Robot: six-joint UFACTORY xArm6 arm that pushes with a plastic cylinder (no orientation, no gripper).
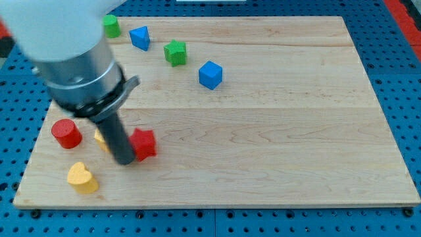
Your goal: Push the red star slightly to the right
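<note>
So you've got the wooden surface point(276, 131) sitting on a blue pegboard, and the red star point(144, 143) is down in the lower-left part of it. The tool is just a plain dark rod, no jaws on it, so nothing to spread or pinch. My tip point(125, 162) sits right at the star's left edge, and as far as you can tell from this angle the rod is touching the star, or as good as touching. The star lies on the view's right side of the tip, with open wood beyond it further right.

Around that spot you'll see a red cylinder point(66, 133) off to the left of the rod, near the surface's left edge. A yellow block point(101, 139) peeks out from behind the rod, mostly hidden, so you can't make out its shape. A yellow heart point(82, 176) lies below the cylinder, near the bottom edge.

Up top, well apart from the star, you've got a green cylinder point(111, 26), a blue triangle-ish block point(140, 37), a green star point(175, 52) and a blue cube point(210, 74), strung out in a line slanting down toward the right.
</note>
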